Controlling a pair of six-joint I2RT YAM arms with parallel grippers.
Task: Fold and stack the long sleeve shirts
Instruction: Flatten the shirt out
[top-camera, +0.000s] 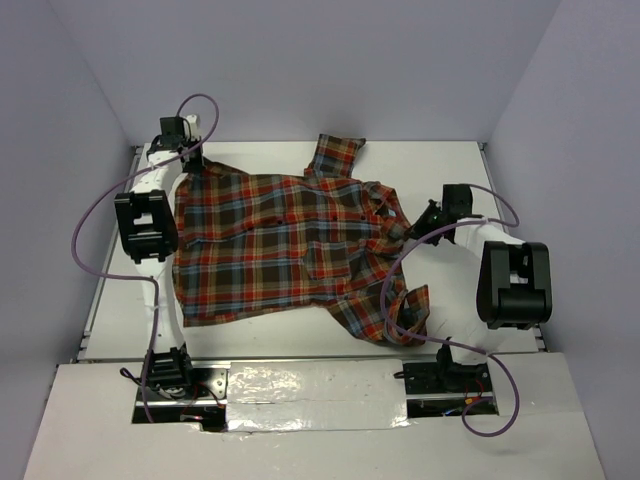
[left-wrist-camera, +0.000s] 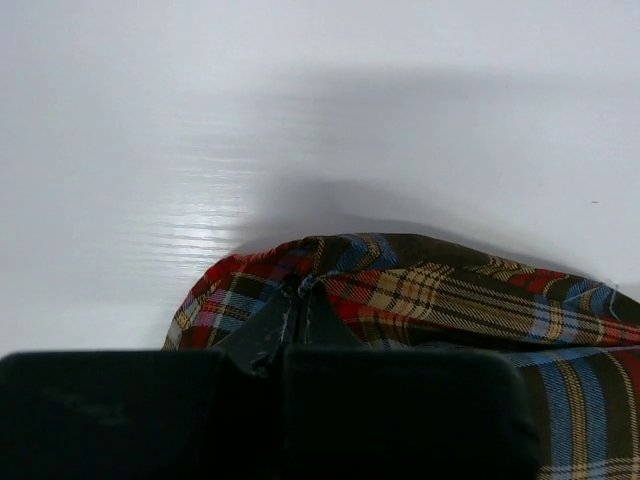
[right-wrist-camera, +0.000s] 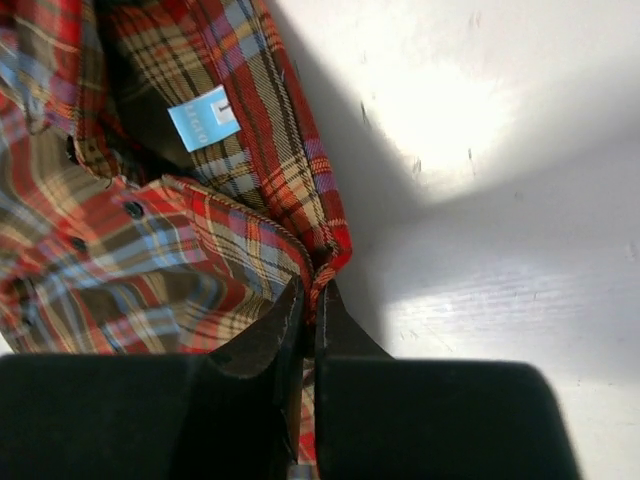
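One plaid flannel shirt (top-camera: 280, 240) in red-orange, brown and light blue lies spread across the white table, collar to the right. My left gripper (top-camera: 192, 163) is shut on the shirt's far-left hem corner; the left wrist view shows the cloth (left-wrist-camera: 420, 290) pinched between the fingers. My right gripper (top-camera: 418, 222) is shut on the shirt's edge by the collar; the right wrist view shows the plaid fold (right-wrist-camera: 300, 250) in the jaws and the blue neck label (right-wrist-camera: 203, 118). One sleeve (top-camera: 335, 153) sticks out at the back, another sleeve (top-camera: 395, 315) at the front right.
The white table (top-camera: 450, 170) is enclosed by pale lilac walls at the back and sides. Both arm bases (top-camera: 170, 375) sit at the near edge on a taped strip. Purple cables (top-camera: 85, 240) loop beside each arm.
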